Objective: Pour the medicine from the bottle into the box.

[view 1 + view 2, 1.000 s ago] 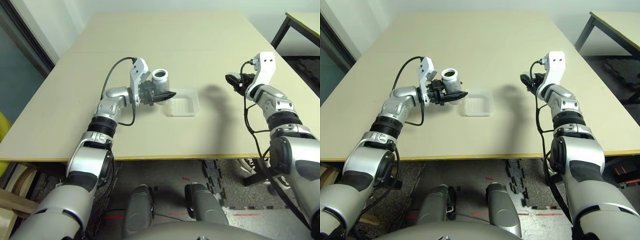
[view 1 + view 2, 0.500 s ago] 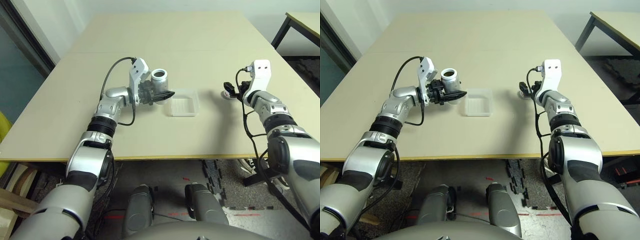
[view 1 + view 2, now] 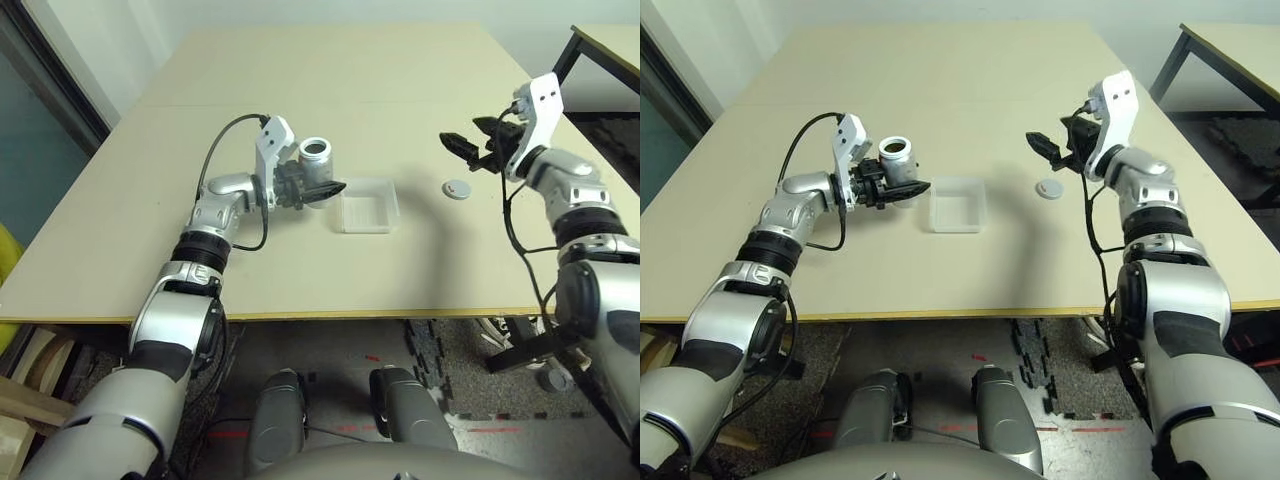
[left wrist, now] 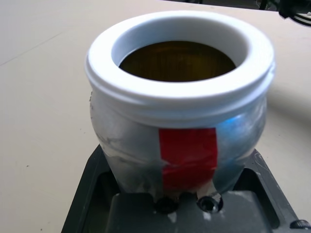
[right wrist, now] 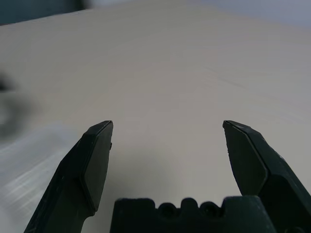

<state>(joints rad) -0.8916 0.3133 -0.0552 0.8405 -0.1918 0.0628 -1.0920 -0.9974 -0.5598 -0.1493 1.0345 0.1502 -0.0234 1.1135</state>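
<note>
My left gripper (image 3: 322, 187) is shut on the silver bottle (image 3: 318, 158), which it holds upright above the table, just left of the box (image 3: 366, 210). The bottle (image 4: 180, 97) has a white rim, a red label strip and an open mouth; its inside looks brownish, and no single pill of the medicine can be made out. The clear shallow box lies flat on the table with nothing visible in it. My right gripper (image 3: 458, 147) hangs open above the table to the right, its black fingers (image 5: 95, 160) spread wide with nothing between them.
A small round white cap (image 3: 457, 188) lies on the table below my right gripper, right of the box. The pale table (image 3: 330, 70) stretches far behind. A dark-legged second table (image 3: 600, 40) stands at the far right.
My right gripper opened, left the white cap on the table and rose up. The left arm with the bottle has barely moved.
</note>
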